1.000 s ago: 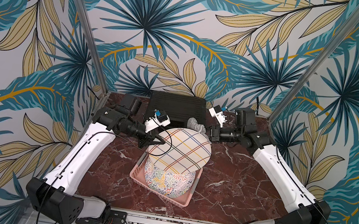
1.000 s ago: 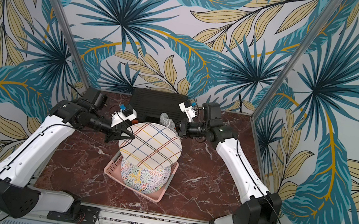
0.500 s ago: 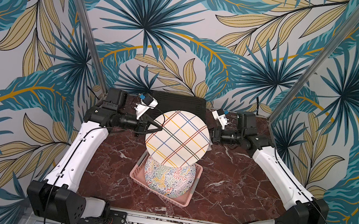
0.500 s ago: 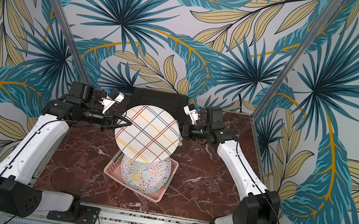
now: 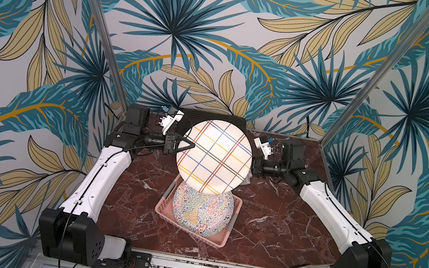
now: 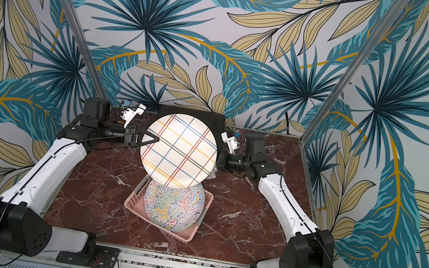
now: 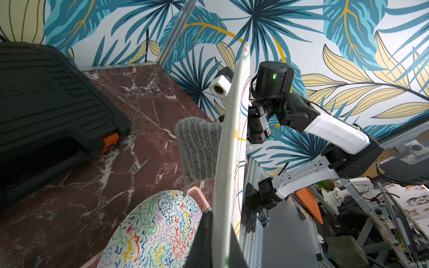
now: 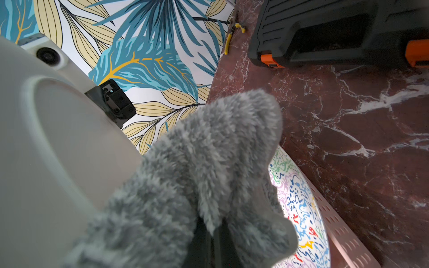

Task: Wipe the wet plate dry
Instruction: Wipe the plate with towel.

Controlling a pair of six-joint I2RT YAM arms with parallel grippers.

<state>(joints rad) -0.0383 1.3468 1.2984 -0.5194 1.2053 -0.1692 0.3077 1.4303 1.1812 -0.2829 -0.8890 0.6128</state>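
Container: pink perforated basket (image 5: 162, 208) on red marble counter (image 5: 268, 208), holding round squiggle-patterned plate (image 5: 201, 212) leaning | Task item: round plaid-lined plate (image 5: 214, 156) aloft on edge above basket, rim pinched by left end effector (image 5: 186, 145) | Right end effector (image 8: 211, 239): clenched on fluffy grey cloth (image 8: 209, 150) beside its plain underside

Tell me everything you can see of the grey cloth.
The cloth is grey, fluffy microfibre, ribbed on one face, with a stitched hem. It is bunched up, pinched at one end in the shut right gripper and held up in the air. It sits behind the upright plate, its edge seemingly against the plate's plain back. In both top views the plate hides nearly all of it.
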